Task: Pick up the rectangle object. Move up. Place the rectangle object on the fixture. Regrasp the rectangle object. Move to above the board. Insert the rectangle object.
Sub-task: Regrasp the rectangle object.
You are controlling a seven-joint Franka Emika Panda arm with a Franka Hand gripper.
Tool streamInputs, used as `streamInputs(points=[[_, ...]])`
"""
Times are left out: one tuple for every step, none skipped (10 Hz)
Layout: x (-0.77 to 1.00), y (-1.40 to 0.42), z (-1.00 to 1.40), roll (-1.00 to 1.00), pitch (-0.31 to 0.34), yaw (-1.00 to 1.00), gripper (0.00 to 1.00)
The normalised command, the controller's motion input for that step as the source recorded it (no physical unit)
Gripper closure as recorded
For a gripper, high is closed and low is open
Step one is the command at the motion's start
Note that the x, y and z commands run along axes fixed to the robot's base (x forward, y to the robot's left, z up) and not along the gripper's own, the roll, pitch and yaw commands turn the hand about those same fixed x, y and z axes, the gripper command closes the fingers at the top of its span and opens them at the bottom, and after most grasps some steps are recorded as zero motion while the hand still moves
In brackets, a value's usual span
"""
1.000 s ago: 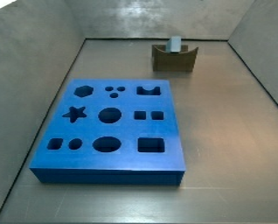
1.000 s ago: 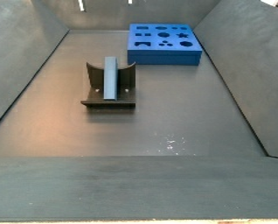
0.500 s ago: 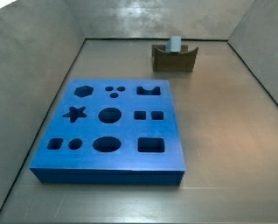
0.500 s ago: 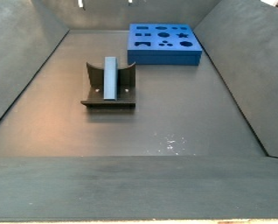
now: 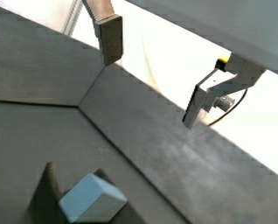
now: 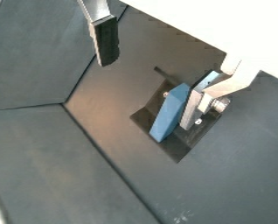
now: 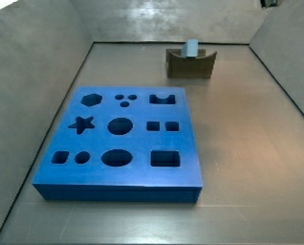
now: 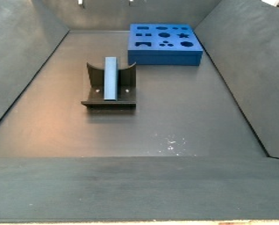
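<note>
The hand point(image 6: 153, 74) hangs wide open, empty, above the fixture point(image 6: 163, 140).

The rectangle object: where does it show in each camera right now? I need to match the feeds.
Wrist view: rectangle object, near the picture's edge, well clear of the open, empty gripper.
Wrist view: rectangle object, close beside one gripper finger.
Side view: rectangle object, far end.
Side view: rectangle object, left of centre.
Shared landmark: the fixture, which cradles it in its notch.
</note>
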Motion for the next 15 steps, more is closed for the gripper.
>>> streamInputs(points=[[0.07,-0.04,-0.02,1.00,0.160,0.07,0.00],[0.08,-0.04,-0.02,0.82,0.203,0.08,0.00],[0.09,-0.04,-0.01,0.63,0.209,0.10,0.00],[0.09,-0.04,-0.02,0.43,0.210,0.13,0.00],[0.09,-0.04,-0.02,0.36,0.198,0.15,0.00],[0.03,0.07,-1.00,0.33,0.163,0.13,0.00],[0.03,0.07,-1.00,0.30,0.146,0.14,0.00],[0.05,0.06,-1.00,0.25,0.071,0.16,0.00],[0.05,0.06,-1.00,0.21,0.040,0.17,0.00],[0.07,0.05,-1.00,0.13,-0.031,0.16,0.00],[0.08,0.05,-1.00,0.11,-0.065,0.15,0.00],[0.09,0.05,-1.00,0.09,-0.125,0.12,0.00],[0.09,0.05,-1.00,0.09,-0.155,0.10,0.00],[0.11,0.04,-1.00,0.10,-0.164,0.06,0.00],[0.11,0.04,-1.00,0.11,-0.166,0.03,0.00]])
